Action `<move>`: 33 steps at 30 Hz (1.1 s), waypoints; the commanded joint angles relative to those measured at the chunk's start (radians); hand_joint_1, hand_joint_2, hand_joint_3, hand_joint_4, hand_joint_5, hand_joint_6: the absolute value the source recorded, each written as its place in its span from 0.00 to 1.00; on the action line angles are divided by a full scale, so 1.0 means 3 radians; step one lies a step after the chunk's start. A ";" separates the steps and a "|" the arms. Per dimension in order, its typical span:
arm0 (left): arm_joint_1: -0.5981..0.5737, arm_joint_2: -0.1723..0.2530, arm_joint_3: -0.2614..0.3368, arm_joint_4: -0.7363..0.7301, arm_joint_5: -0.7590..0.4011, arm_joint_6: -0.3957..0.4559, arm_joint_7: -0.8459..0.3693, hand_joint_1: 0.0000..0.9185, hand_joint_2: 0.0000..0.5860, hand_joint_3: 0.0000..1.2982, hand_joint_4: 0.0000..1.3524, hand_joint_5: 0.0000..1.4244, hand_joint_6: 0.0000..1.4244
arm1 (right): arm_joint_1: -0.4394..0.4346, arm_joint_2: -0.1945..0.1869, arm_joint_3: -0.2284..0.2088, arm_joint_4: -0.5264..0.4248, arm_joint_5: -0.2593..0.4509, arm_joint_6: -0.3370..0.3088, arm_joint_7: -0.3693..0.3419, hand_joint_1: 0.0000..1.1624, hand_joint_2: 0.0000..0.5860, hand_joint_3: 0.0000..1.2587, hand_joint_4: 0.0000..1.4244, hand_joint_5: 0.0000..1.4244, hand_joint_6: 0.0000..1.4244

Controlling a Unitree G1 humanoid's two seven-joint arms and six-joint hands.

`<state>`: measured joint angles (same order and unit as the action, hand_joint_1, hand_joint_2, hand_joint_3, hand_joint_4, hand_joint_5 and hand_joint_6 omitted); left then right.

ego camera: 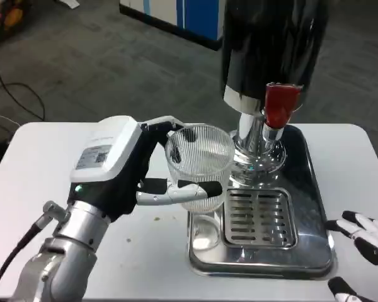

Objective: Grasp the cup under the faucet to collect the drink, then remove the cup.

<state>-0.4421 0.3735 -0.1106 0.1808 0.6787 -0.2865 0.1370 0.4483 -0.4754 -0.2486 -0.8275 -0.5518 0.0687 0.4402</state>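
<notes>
1. Over the tray's [315, 189] left edge, the left hand [123, 167] is gripping the cup [198, 165], fingers wrapping its ribbed wall, holding it upright and lifted off the table [63, 138], presumably so it can catch liquid.
2. Cup is sitting left of the tap [278, 108], not under it yet; the grate [259, 217] below looks like the target.
3. Right hand [365, 236] is waiting at the near right, fingers spread, holding nothing.
4. Open room lies rightward over the grate; the dispenser [271, 44] body is crowding the cup's far right side.
</notes>
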 commanded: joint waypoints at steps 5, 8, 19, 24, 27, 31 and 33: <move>-0.0289 -0.0045 -0.0229 0.0440 0.0055 -0.0070 0.0265 0.45 0.19 0.82 0.84 0.92 1.00 | -0.0020 0.0087 0.0047 -0.0009 -0.0006 0.0021 -0.0027 0.32 0.81 0.08 0.00 0.00 0.00; -0.0371 -0.0070 -0.0308 0.0609 0.0057 -0.0080 0.0323 0.45 0.19 0.82 0.83 0.92 1.00 | -0.0051 0.0091 0.0028 -0.0002 0.0008 0.0030 -0.0017 0.32 0.81 0.08 0.00 0.00 0.00; -0.0653 -0.0181 -0.0494 0.1064 0.0059 -0.0161 0.0492 0.45 0.19 0.82 0.83 0.92 1.00 | -0.0086 0.0058 -0.0020 0.0041 0.0079 0.0094 0.0032 0.30 0.81 0.08 0.00 0.00 0.00; -0.0806 -0.0232 -0.0576 0.1243 0.0071 -0.0185 0.0472 0.45 0.19 0.82 0.83 0.92 1.00 | -0.0080 0.0047 -0.0063 0.0060 0.0128 0.0103 0.0040 0.30 0.81 0.09 0.00 0.00 0.00; -0.0882 -0.0258 -0.0631 0.1325 0.0056 -0.0190 0.0438 0.45 0.19 0.82 0.83 0.92 1.00 | -0.0073 0.0043 -0.0090 0.0062 0.0158 0.0104 0.0045 0.30 0.81 0.09 0.00 0.00 0.00; -0.0963 -0.0295 -0.0724 0.1397 0.0071 -0.0232 0.0396 0.45 0.19 0.82 0.83 0.92 1.00 | -0.0061 0.0038 -0.0126 0.0074 0.0197 0.0099 0.0053 0.29 0.81 0.09 0.00 0.00 0.00; -0.0984 -0.0298 -0.0763 0.1410 0.0067 -0.0250 0.0377 0.45 0.19 0.82 0.83 0.92 1.00 | -0.0057 0.0034 -0.0139 0.0081 0.0210 0.0094 0.0051 0.29 0.81 0.09 0.00 0.00 0.00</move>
<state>-0.7033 0.2939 -0.3245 0.5979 0.7070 -0.3342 0.2582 0.4245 -0.4551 -0.2748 -0.8110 -0.5003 0.0953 0.4512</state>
